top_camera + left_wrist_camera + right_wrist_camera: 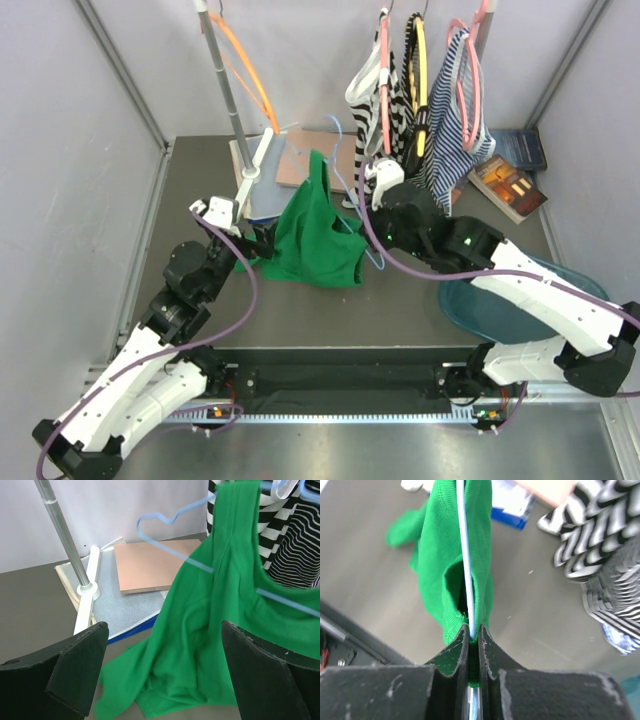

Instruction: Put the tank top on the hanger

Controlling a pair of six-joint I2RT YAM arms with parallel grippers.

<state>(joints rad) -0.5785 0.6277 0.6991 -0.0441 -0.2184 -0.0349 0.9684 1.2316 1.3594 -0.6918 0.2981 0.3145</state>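
Observation:
The bright-green tank top [312, 240] is draped partly over the thin light-blue hanger [337, 140] at the table's middle, its lower part hanging above the table. My right gripper [370, 238] is shut on the hanger's wire [464, 555] together with a fold of the tank top [437, 555], and holds them raised. My left gripper [262, 243] is open at the top's left edge. In the left wrist view the green fabric [210, 630] lies between and beyond its fingers [75, 670], and the hanger's hook [165, 522] shows above.
A rack pole [225, 90] with an orange hanger [248, 65] stands at back left. Striped tops [455, 110] on pink hangers hang at back right. A brown board [300, 160], books [508, 187] and a teal dish [520, 300] lie around.

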